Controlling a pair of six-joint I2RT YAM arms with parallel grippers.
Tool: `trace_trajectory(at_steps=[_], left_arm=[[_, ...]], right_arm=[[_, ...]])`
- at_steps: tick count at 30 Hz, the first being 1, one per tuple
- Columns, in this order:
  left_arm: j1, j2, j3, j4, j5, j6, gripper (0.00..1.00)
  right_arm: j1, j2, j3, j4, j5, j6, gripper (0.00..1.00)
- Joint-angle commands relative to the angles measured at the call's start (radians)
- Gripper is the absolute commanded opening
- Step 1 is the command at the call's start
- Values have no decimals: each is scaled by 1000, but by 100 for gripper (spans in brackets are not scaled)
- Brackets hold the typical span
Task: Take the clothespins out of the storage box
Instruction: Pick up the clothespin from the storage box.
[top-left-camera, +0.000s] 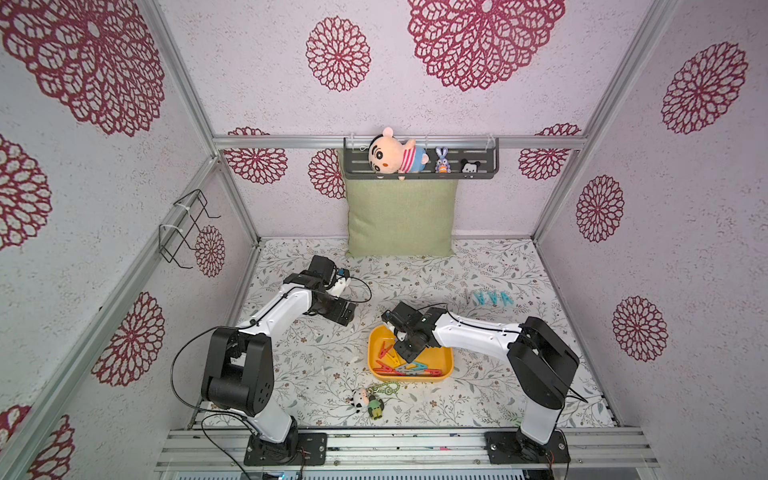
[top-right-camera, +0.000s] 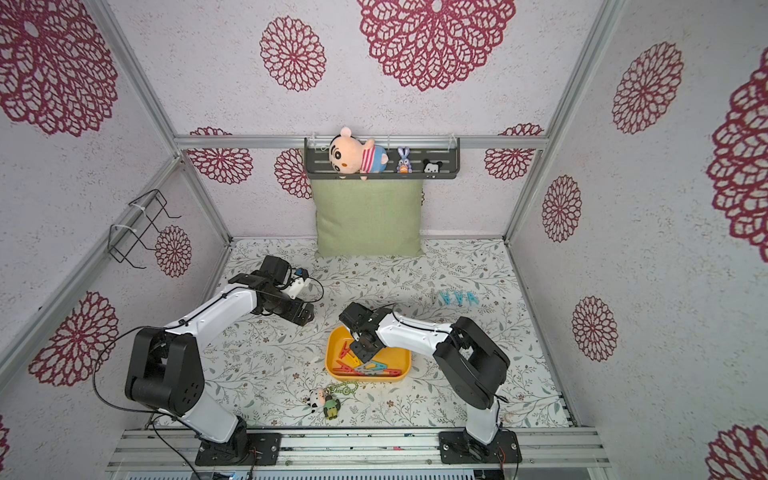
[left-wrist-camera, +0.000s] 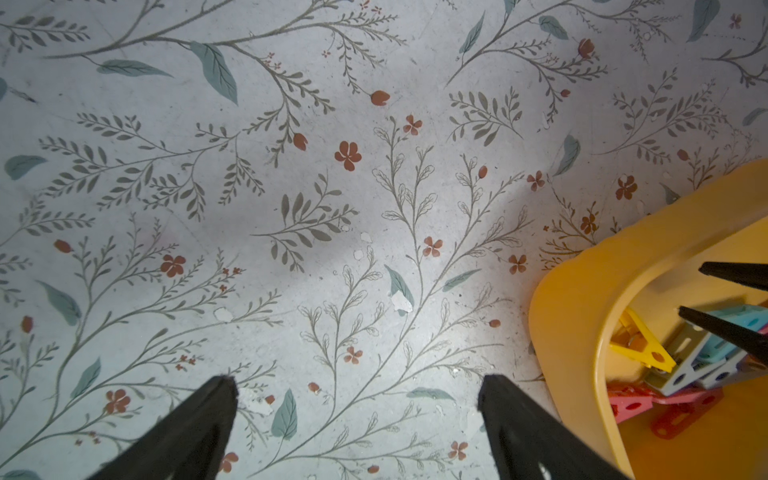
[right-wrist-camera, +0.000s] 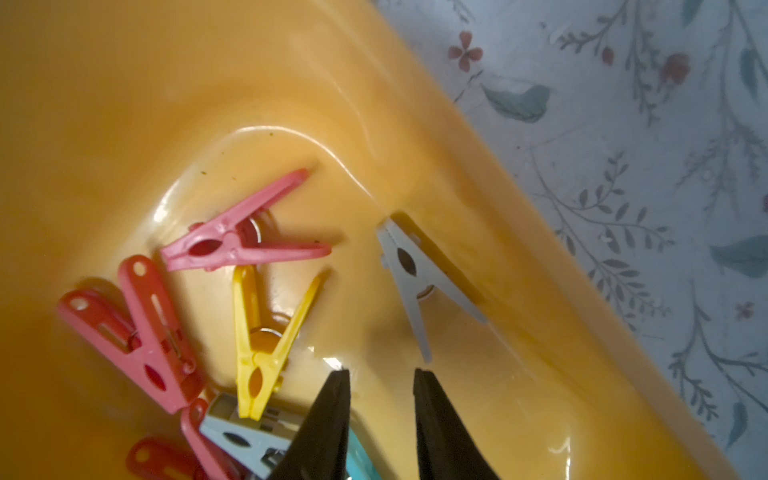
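Inside the storage box (right-wrist-camera: 291, 104) we see the clothespins (top-left-camera: 399, 368) lying along its near side and left end. The pink clothespin (right-wrist-camera: 245, 241) is flat on the floor with the yellow clothespin (right-wrist-camera: 266, 336) just beside it. Two red clothespins (right-wrist-camera: 141, 332) overlap, and more grey and teal ones are heaped under them, partly hidden by a finger. The grey clothespin (right-wrist-camera: 419, 282) sits alone at the foot of the side wall.

Right gripper (right-wrist-camera: 380, 376) is down in the box, jaws a little apart, nothing between them. One leg tip of the grey clothespin is just off the fingertips (right-wrist-camera: 430, 399). That wall crowds it on one side, and the yellow clothespin is close to the opposite finger. In both top views the right wrist covers the box's middle, so we can't count pegs from there.

Left gripper (left-wrist-camera: 357, 386) has its jaws wide apart and empty, over the floral table (left-wrist-camera: 291, 187), with the box corner just beside it.

The box sits mid-table, between the arms and nearer the right one. The plush keychain (top-left-camera: 368, 401) lies near its robot-side edge, not touching. A row of teal clothespins (top-left-camera: 492, 297) is out on the table, well apart from the box, toward the back right. The green cushion (top-left-camera: 401, 218) leans on the back wall under the dark shelf (top-left-camera: 484, 164), which holds plush toys (top-left-camera: 392, 156). A wire rack (top-left-camera: 187, 226) hangs on the left wall.
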Motion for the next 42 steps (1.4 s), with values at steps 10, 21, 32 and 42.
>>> trace_trajectory(at_steps=[10,21,32,42], left_arm=[[7,-15,-8,20,4,-5,99],[8,-16,-9,19,7,-5,99],[9,-21,-9,19,7,-4,99],[9,-21,-11,20,7,-5,99]], right_arm=[[-20,50,15,34,5,-35,30],[-23,43,5,52,23,-20,29],[-29,57,-6,65,-11,-18,22],[-28,7,-17,45,-13,-12,5]])
